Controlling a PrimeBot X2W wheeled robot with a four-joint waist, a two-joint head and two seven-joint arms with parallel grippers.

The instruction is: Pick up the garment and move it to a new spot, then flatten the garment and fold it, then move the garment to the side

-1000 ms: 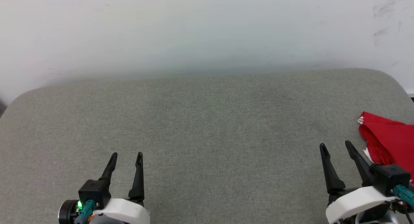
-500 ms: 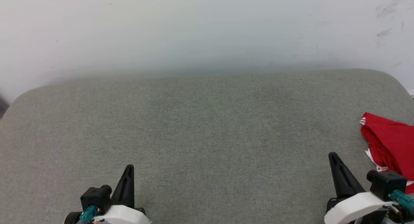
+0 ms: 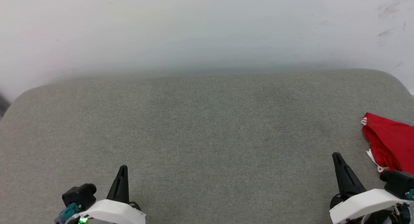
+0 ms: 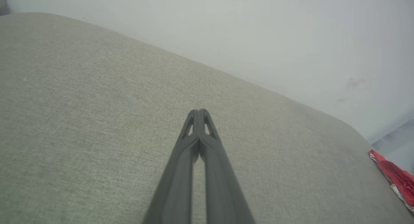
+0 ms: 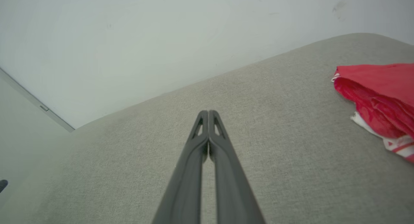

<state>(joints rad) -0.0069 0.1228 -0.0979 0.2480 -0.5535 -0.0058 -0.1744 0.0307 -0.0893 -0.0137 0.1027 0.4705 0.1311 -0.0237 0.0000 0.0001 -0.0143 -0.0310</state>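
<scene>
Red cloth of the jersey T-shirt [image 3: 389,141] is seen bunched just right of the right gripper [image 3: 337,156], a little ahead of its tip, untouched. That claw and the left gripper [image 3: 123,168], well apart on the other side, are pressed closed, empty. The right one is judged nearer.

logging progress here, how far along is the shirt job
Done, if anything: the garment lies bunched at the right edge of the grey cushion, partly out of frame, so a fold can't be confirmed. In hand: nothing; left gripper and right gripper are both shut, empty, apart from it. Left: possibly everything, or nothing.
</scene>
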